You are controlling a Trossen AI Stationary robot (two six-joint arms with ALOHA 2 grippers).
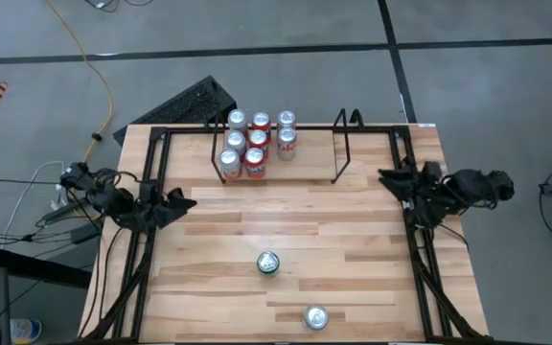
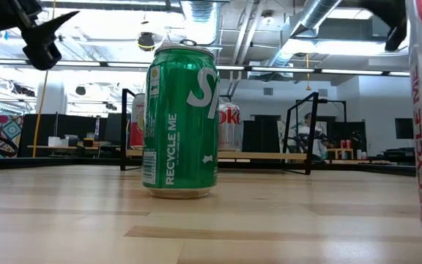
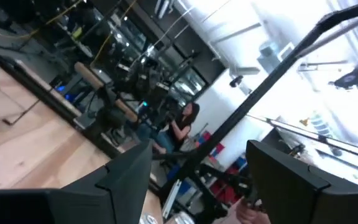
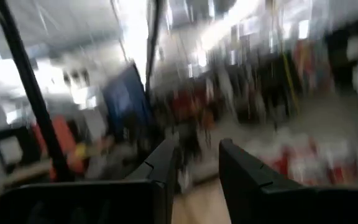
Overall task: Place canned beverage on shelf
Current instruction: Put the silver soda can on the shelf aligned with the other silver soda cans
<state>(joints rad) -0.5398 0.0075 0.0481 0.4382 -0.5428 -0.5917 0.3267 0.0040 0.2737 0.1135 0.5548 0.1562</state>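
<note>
On the table's middle, the green can (image 1: 268,263) stands well apart from both hands — left hand (image 1: 186,202) partly open.

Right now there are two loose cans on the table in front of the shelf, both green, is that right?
Not quite. Only the green can is green; the nearer loose can is white with red lettering, as the low view shows. Both stand before the shelf.

Grey floor (image 1: 286,24), exposed ceiling ducts (image 2: 321,15)

Glossy metal green can (image 2: 181,121), matt wood table (image 1: 353,240)
</note>
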